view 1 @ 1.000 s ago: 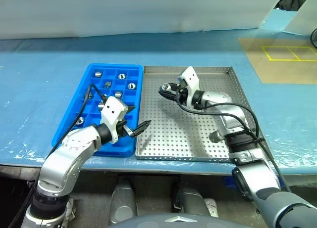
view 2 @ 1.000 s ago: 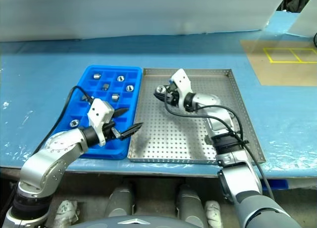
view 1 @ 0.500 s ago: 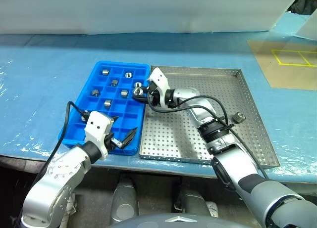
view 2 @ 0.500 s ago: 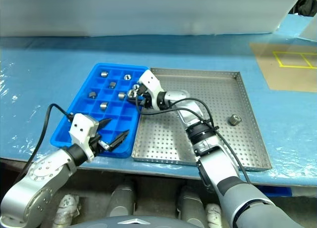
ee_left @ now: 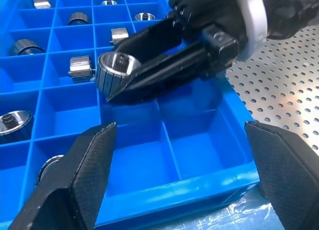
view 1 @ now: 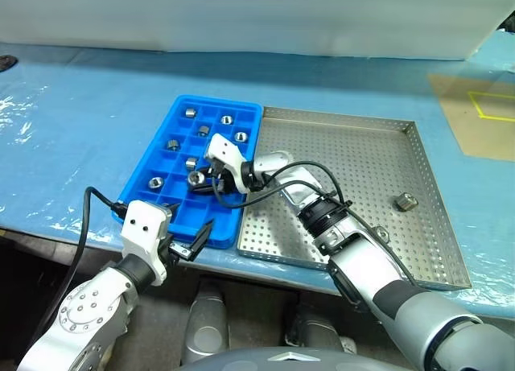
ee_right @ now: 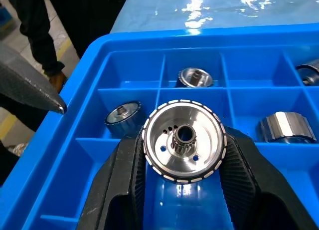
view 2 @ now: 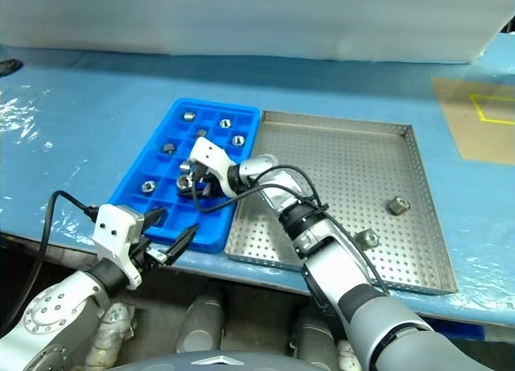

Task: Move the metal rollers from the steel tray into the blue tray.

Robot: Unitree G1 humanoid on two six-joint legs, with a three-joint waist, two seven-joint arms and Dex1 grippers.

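Right gripper [ee_right: 182,190] is clamping a roller [ee_right: 183,140] over the blue tray [view 1: 165,125]; left gripper [view 1: 193,242] is hanging at its near edge, fingers apart

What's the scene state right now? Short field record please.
right claw: shut on a metal roller, held over the blue tray
left claw: open, holding nothing, at the blue tray's near edge
blue tray: several rollers already in compartments
steel tray: two loose rollers on its right side
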